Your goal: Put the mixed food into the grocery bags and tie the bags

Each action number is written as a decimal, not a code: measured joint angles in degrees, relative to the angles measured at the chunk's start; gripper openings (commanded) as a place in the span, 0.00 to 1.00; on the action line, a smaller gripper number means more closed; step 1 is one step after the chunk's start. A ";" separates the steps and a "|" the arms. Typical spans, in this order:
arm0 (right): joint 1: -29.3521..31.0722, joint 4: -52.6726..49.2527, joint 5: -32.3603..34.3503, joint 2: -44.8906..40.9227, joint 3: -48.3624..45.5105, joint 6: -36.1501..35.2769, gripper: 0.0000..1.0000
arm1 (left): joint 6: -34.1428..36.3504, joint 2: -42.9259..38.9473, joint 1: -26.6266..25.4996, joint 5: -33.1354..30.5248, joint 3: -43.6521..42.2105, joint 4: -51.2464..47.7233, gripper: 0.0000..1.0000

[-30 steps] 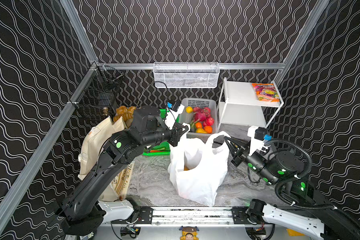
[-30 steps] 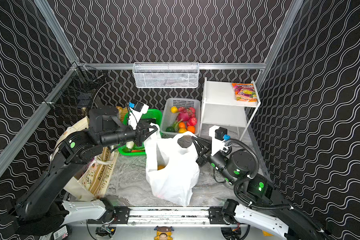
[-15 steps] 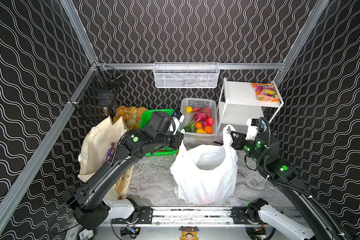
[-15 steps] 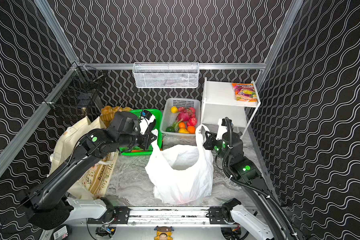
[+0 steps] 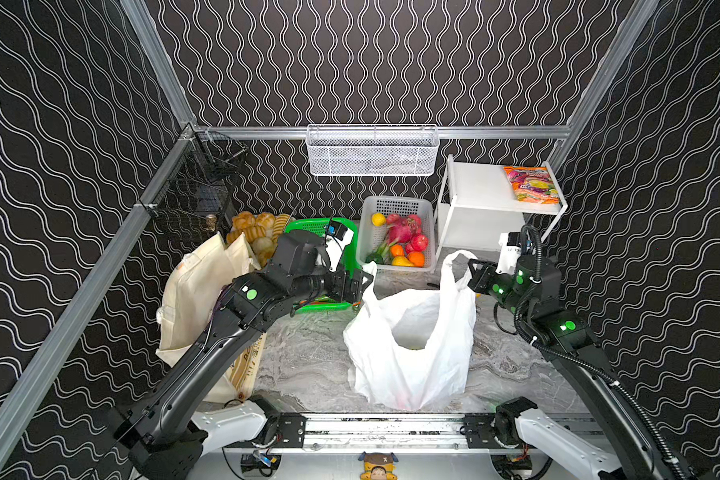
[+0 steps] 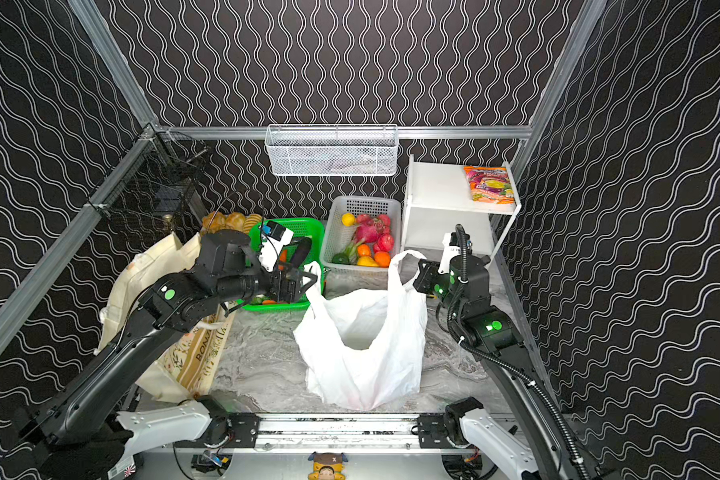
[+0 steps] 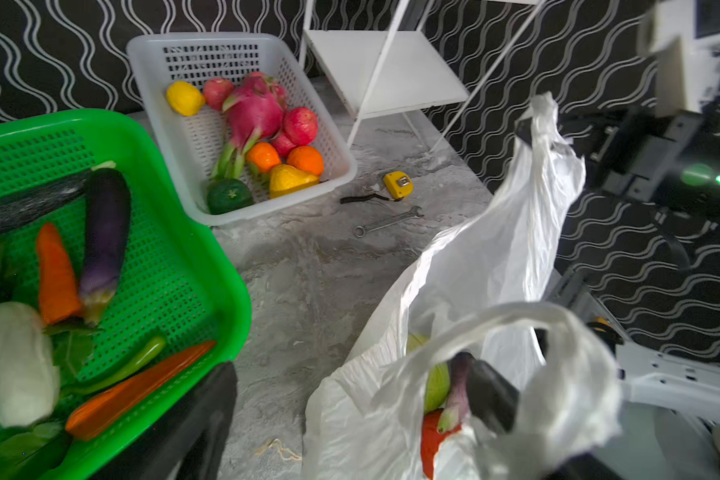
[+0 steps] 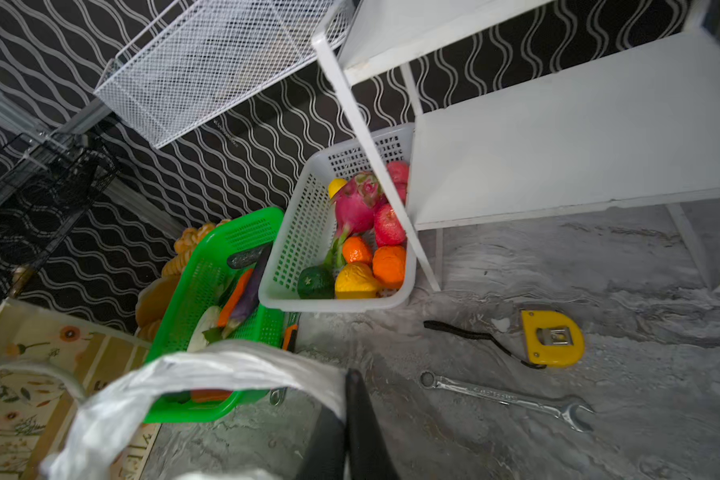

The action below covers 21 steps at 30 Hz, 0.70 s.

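Note:
The white plastic grocery bag stands mid-table with its mouth spread wide. My right gripper is shut on its right loop handle, holding it up. My left gripper is open at the left handle, which hangs looped over one finger. In the left wrist view, mixed food shows inside the bag: a green piece, a red one and a purple-stemmed one. The cream canvas tote stands at the left behind my left arm.
A green basket of vegetables and a white basket of fruit sit at the back. Bread rolls lie beside them. A white shelf carries a snack packet. A tape measure and wrench lie on the table.
Both arms drew apart and spread the bag's mouth wide. The left gripper, shut on the left handle before, has now opened. The right gripper keeps its hold.

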 measured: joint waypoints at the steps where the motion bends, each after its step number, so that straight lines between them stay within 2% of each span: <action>1: -1.40 -0.44 0.57 0.26 0.00 0.96 0.00 | 0.83 -1.03 0.00 1.86 -0.39 0.37 0.98; 5: -7.61 -1.73 1.11 0.85 -2.49 4.44 0.00 | 4.57 -4.68 0.00 6.75 -1.44 0.72 0.99; 8: -10.95 -1.97 0.37 0.17 -4.28 6.49 0.00 | 6.51 -7.02 0.00 6.27 -2.19 -0.76 0.99; 11: -11.85 -1.29 -1.81 0.00 -4.57 7.56 0.00 | 7.85 -8.94 0.02 5.95 -2.19 -2.32 0.99; 13: -11.93 -0.94 -2.97 0.42 -4.57 8.44 0.00 | 7.96 -10.34 0.00 4.24 -2.51 -2.32 0.94; 17: -12.22 -0.31 -4.90 0.70 -4.70 8.92 0.00 | 6.91 -11.08 0.02 -3.74 -5.20 -2.54 0.70; 18: -12.22 0.48 -5.97 0.46 -4.94 9.14 0.00 | 5.68 -9.66 0.04 -6.64 -5.95 -2.60 0.67; 21: -12.22 2.12 -8.94 -0.13 -5.57 9.57 0.00 | 1.64 -4.07 0.87 -12.13 -9.60 -3.10 0.66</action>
